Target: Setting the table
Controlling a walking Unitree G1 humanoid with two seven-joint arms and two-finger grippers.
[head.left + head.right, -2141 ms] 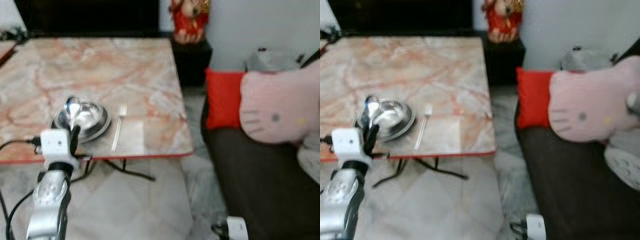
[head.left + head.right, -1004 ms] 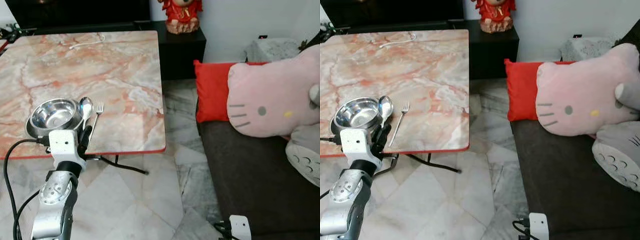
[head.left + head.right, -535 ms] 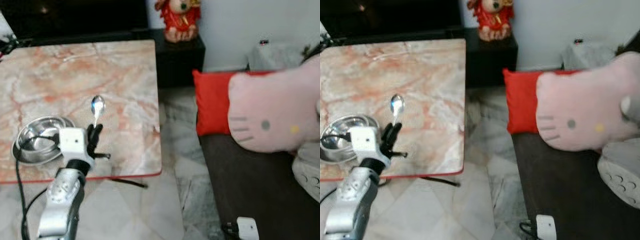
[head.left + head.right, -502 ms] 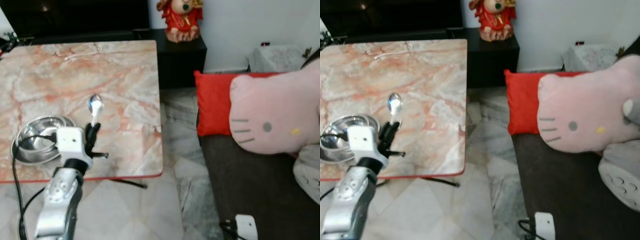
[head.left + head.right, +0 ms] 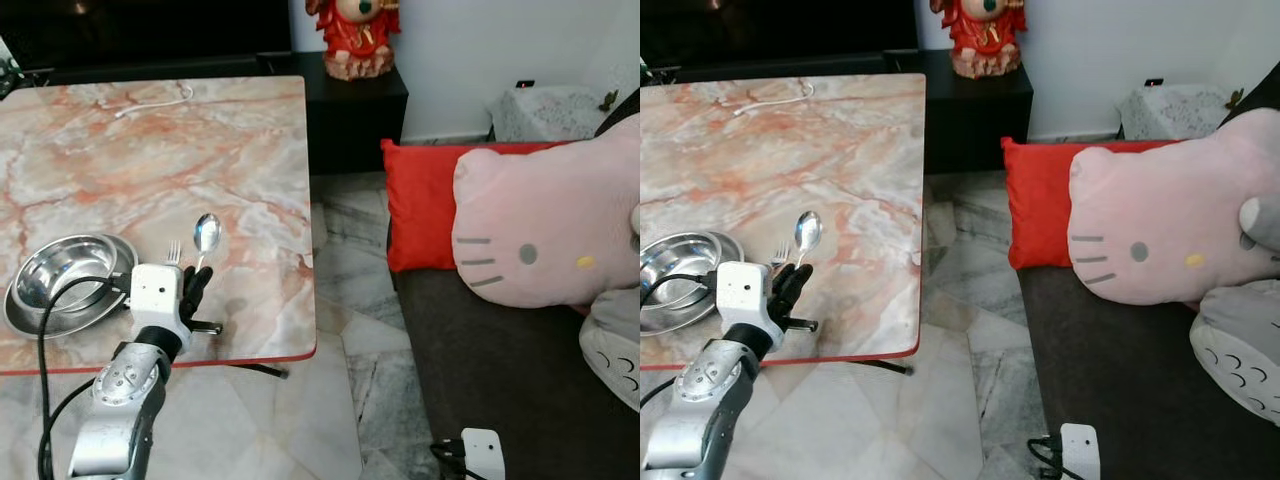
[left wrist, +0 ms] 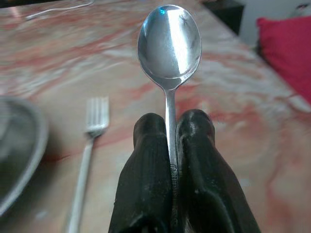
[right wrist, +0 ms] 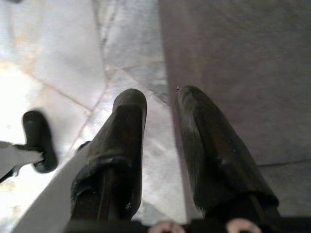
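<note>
Left gripper has its two black fingers pinched tight on the handle of a spoon, bowl up and out ahead of the fingertips, over the near right part of the marble table. A fork lies flat on the marble just beside the gripper, and to its left a steel bowl sits on a plate near the table's front edge. Right gripper hangs low by the dark sofa over the floor tiles, fingers slightly parted with nothing between them.

From where I stand the spoon looks light, rigid and polished, so I'd guess it could slip or swivel in those smooth pads if the hold loosens unevenly. The grip is well down the thin handle, which seems a sensible place: it leaves the bowl free to touch down first. Laying it flat beside the fork would call for lowering close to the marble before letting go, since metal on stone may bounce or skate
</note>
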